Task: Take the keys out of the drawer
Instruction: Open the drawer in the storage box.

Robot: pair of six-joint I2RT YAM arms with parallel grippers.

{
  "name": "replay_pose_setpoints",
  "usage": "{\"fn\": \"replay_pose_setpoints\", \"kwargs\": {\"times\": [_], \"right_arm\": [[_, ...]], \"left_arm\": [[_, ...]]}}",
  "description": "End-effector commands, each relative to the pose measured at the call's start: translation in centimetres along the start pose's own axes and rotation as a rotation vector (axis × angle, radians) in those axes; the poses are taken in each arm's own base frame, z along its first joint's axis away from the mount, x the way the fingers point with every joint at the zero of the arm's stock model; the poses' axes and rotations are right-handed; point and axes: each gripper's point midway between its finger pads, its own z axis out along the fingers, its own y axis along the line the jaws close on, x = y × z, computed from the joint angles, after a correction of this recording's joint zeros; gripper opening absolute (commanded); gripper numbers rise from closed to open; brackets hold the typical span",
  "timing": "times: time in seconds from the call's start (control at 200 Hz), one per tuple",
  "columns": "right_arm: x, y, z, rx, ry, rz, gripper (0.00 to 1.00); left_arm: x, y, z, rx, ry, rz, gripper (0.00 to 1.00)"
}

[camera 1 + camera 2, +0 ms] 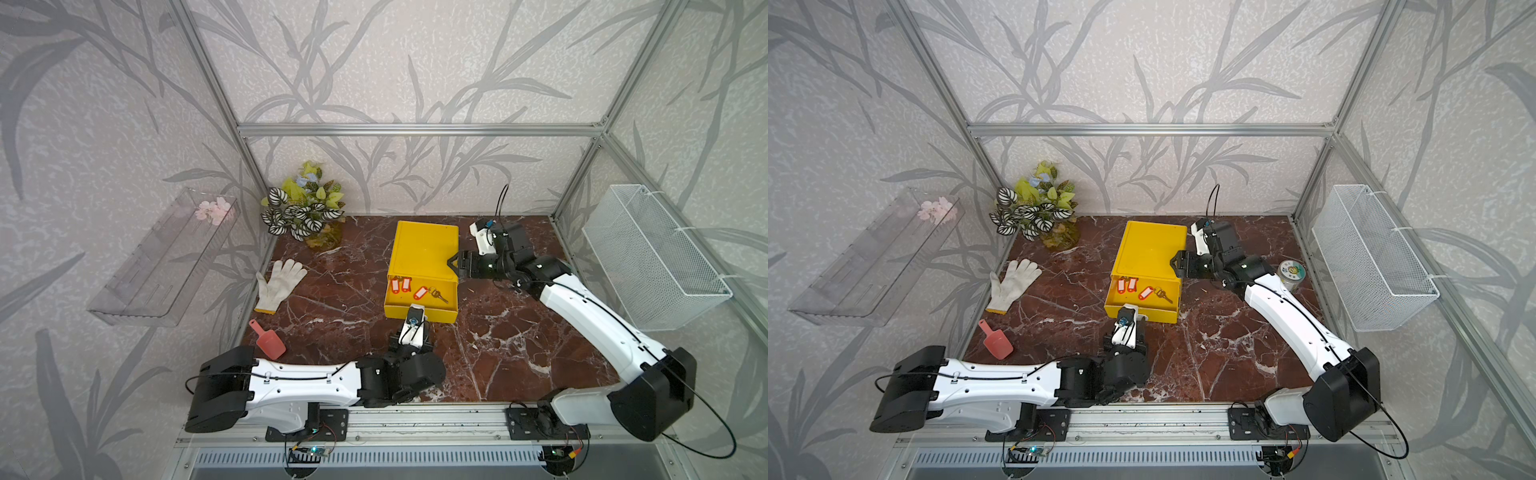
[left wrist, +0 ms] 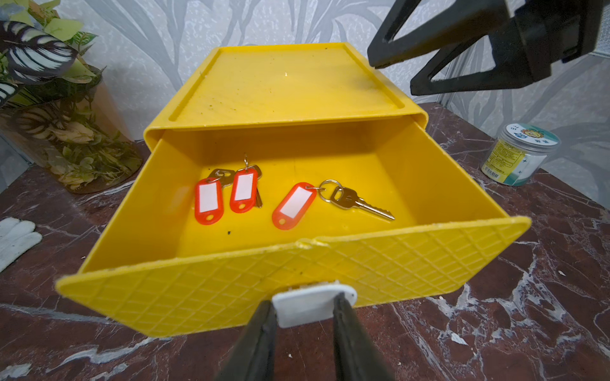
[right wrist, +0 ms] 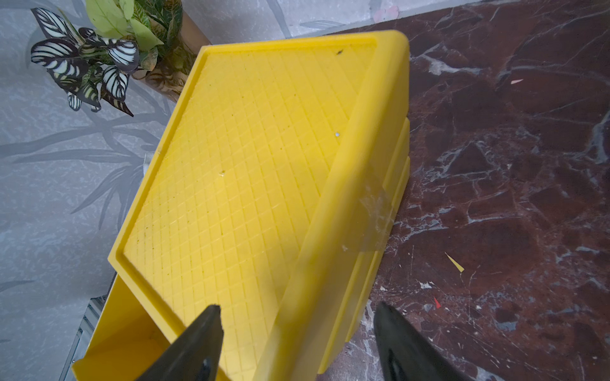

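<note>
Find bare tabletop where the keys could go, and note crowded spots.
Free: marble between glove and drawer; marble between drawer and right arm. Crowded: the handle, gripped by the left gripper; the cabinet edge at the right gripper.

Leaf-patterned grey walls (image 1: pixel 415 62), aluminium frame (image 1: pixel 415 129), red-brown marble tabletop (image 1: pixel 340 299).
</note>
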Motion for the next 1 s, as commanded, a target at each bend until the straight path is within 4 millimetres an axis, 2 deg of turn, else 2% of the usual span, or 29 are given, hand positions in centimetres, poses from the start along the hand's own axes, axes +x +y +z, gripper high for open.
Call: {"fn": "replay_pose_setpoints", "kwargs": {"times": [0.0, 0.155, 0.265, 0.445, 0.53, 0.59, 0.675, 0.815, 0.905, 0.995], "right_arm": [[-0.2, 0.4, -0.8, -0.012, -0.029, -0.017, 0.76], [0.0, 0.7, -1.0, -0.028, -0.024, -0.016, 0.76], [-0.1, 1.0, -1.7, -0.031, -0.025, -0.027, 0.75], [-0.5, 0.7, -3.7, 0.030, -0.015, -0.091, 0.75], [-0.3, 1.4, -4.7, 0.032, 0.016, -0.123, 0.73], [0.0, 2.4, -5.5, 0.019, 0.034, -0.165, 0.71], [0.4, 4.9, -6.9, -0.048, 0.046, -0.254, 0.69], [1.0, 9.4, -8.9, -0.210, 0.040, -0.355, 0.64], [1.7, 11.7, -8.7, -0.292, 0.074, -0.403, 0.60], [2.9, 13.1, -7.4, -0.311, 0.133, -0.448, 0.58]], "left_arm": [[-0.7, -0.1, -0.6, 0.023, 0.021, -0.031, 0.31], [-0.8, -0.3, -1.2, 0.035, 0.027, -0.027, 0.29], [-1.6, 0.2, -2.0, 0.041, 0.028, -0.022, 0.32], [-4.1, 2.2, -4.1, 0.092, 0.048, -0.084, 0.36], [-5.9, 3.4, -5.2, 0.119, 0.017, -0.122, 0.37], [-7.4, 4.3, -5.7, 0.126, -0.013, -0.138, 0.37], [-9.6, 5.9, -6.0, 0.112, -0.040, -0.156, 0.37], [-11.9, 9.8, -4.5, 0.061, -0.021, -0.237, 0.36], [-12.8, 12.5, -2.7, 0.009, 0.005, -0.266, 0.36], [-13.2, 14.0, -0.5, -0.023, 0.058, -0.267, 0.36]]}}
